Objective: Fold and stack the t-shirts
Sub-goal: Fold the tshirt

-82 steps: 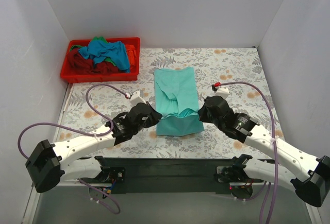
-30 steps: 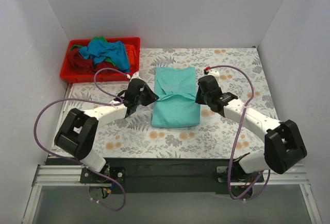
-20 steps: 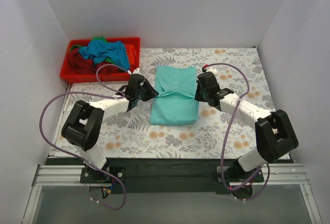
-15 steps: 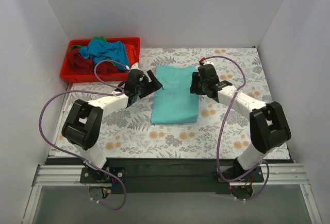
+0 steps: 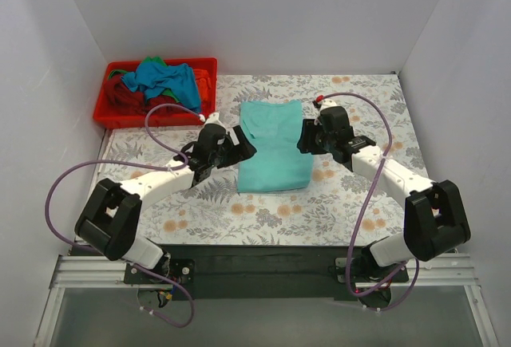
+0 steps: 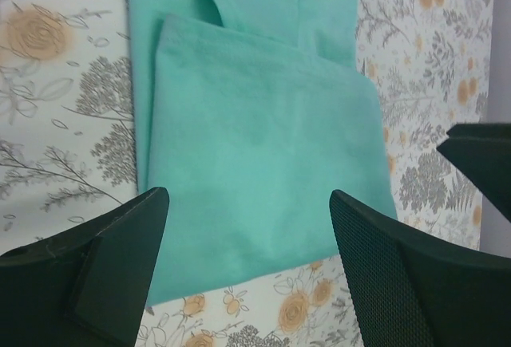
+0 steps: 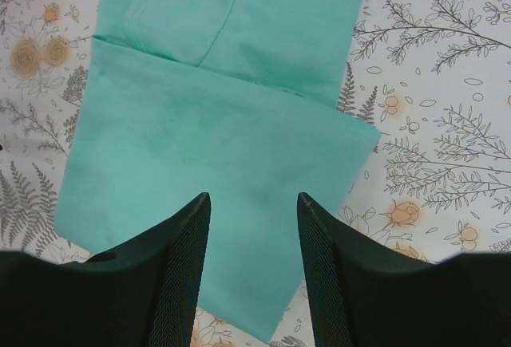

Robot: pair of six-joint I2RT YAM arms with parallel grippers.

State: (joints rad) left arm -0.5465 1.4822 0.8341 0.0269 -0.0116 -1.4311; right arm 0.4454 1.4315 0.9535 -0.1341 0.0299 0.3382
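A mint-teal t-shirt [image 5: 275, 149] lies folded in half on the flower-patterned table, its doubled near part resting on the far part. In the top view my left gripper [image 5: 242, 143] hovers at the shirt's left edge and my right gripper [image 5: 304, 136] at its right edge. The left wrist view has the left gripper [image 6: 249, 195] open wide above the folded t-shirt [image 6: 255, 139], nothing between its fingers. In the right wrist view the right gripper [image 7: 253, 197] is open, also above the t-shirt [image 7: 215, 116] and holding nothing. More t-shirts [image 5: 166, 80], blue, dark red, green and orange, sit heaped in the bin.
The red plastic bin [image 5: 136, 118] stands at the table's back left corner. White walls close in the table on the left, back and right. Purple cables loop from both arms over the tabletop [image 5: 359, 203].
Both grippers carried the shirt's near half up and over the far half, then opened and let go. They have since drawn back a little toward the near side.
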